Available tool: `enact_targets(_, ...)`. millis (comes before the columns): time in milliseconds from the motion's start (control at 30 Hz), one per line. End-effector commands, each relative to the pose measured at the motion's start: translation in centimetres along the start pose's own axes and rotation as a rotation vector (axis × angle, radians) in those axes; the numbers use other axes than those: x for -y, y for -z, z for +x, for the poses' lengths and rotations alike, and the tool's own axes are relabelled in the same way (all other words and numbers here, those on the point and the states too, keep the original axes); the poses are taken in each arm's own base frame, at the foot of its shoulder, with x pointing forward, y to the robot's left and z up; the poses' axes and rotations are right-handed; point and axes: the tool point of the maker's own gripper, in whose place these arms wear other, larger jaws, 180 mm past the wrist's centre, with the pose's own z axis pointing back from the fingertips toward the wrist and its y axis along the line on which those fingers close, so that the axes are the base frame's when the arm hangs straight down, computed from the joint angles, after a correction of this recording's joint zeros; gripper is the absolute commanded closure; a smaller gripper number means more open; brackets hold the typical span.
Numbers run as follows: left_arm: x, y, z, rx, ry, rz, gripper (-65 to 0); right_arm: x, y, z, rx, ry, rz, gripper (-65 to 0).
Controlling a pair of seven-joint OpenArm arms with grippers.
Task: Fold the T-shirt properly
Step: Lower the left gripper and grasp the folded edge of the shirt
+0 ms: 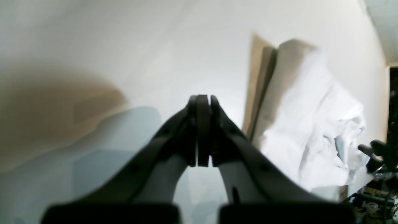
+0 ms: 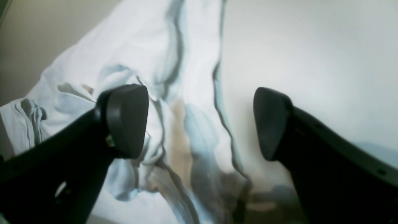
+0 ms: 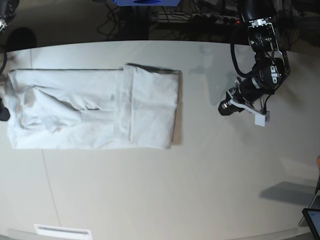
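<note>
The white T-shirt (image 3: 95,110) lies wrinkled on the left part of the table, with its right portion folded over into a flat panel. My left gripper (image 3: 223,107) hovers over bare tabletop to the right of the shirt, apart from it. Seen from its own wrist, the left gripper (image 1: 203,99) is shut with nothing in it, and the T-shirt (image 1: 311,118) lies off to the right. My right gripper (image 2: 199,121) is open above the T-shirt's (image 2: 140,46) creased edge, one of its fingers (image 2: 126,119) over cloth and the other over the table. In the base view it is almost wholly past the left edge.
The off-white table (image 3: 200,175) stretches to the right of and in front of the shirt. Cables and dark equipment (image 3: 190,17) sit beyond the far edge. A white label (image 3: 62,231) lies near the front edge. A screen corner (image 3: 312,220) shows at the bottom right.
</note>
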Motion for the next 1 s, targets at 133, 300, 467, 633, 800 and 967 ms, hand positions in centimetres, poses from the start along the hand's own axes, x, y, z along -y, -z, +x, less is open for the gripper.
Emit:
enact_targets(133,0.4,0.0,0.8,0.016,0.017,-0.016,0.0,-0.4,-0.1,1.1,0.04,-0.012,0.014,-50.6)
enact_targets(300,0.2,1.0,0.5,-0.008,-0.003,-0.021,0.0,0.4,0.1,0.5,0.042,0.033,0.008,-50.6)
enact_targets(467,1.6,2.2,-0.5,-0.054,0.024,-0.051,0.0,1.6,0.0,-0.5,0.026,0.083,-0.009,-50.6)
enact_targets(633,3.4,3.0,-0.1,-0.06,0.054,-0.085,0.0,0.7,1.3,-2.5,-0.04,0.08,0.014,-50.3)
enact_targets(800,4.0,4.1,0.0,-0.064,0.02,-0.104,0.0,-0.3,2.4,-4.0,-0.091,0.066,0.034,-50.2)
enact_targets(967,3.4,5.3,-1.3,-0.105,-0.032,-0.099,0.0,-1.4,2.8,-4.6,-0.105,0.036,0.051,-50.2)
